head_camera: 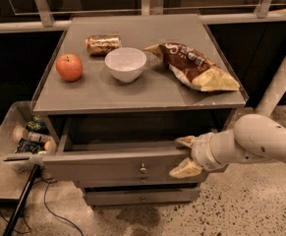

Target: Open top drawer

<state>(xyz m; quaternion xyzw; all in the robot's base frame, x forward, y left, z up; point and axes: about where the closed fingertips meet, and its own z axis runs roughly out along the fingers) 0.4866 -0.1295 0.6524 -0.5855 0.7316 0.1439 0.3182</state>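
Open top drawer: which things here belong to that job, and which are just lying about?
Job: top drawer, pulled partly out; gripper at its front's right end.
Lying about: apple, white bowl, chip bag, can on the cabinet top; bin on the floor.

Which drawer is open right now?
The top drawer, the widest: pulled out from under the tabletop, its interior showing, gripper at its right end. The bottom drawer sits shut.
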